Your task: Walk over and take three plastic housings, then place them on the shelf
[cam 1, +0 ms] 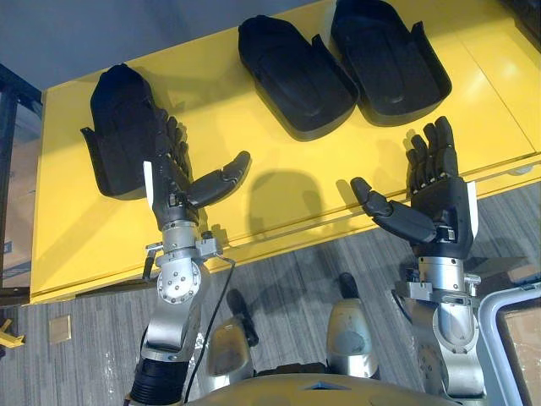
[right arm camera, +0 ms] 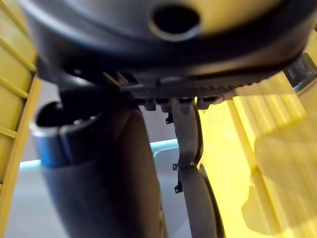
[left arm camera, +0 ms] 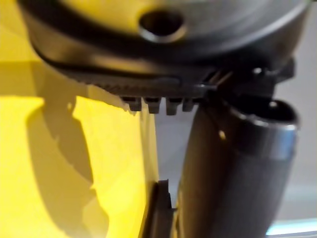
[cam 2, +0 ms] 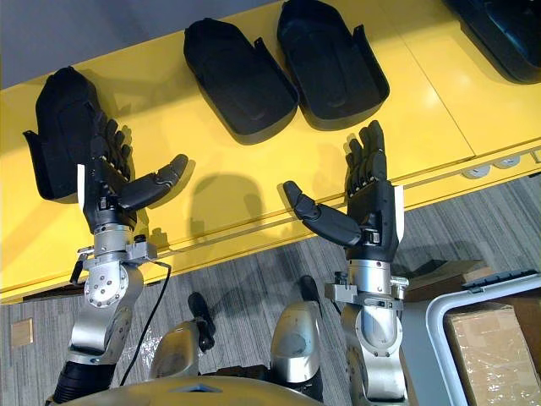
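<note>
Three black plastic housings lie on the yellow table: one at the left, one in the middle and one to its right. My left hand hovers open over the table's near part, its straight fingers overlapping the left housing's right edge and its thumb pointing right. Over the table's front edge my right hand is open too, palm down, holding nothing, below the right housing. In the right wrist view a housing's edge shows past the thumb.
Another dark housing lies at the table's far right corner. A grey-framed cart with a cardboard box stands at the lower right. Grey plank floor runs along the table's front edge.
</note>
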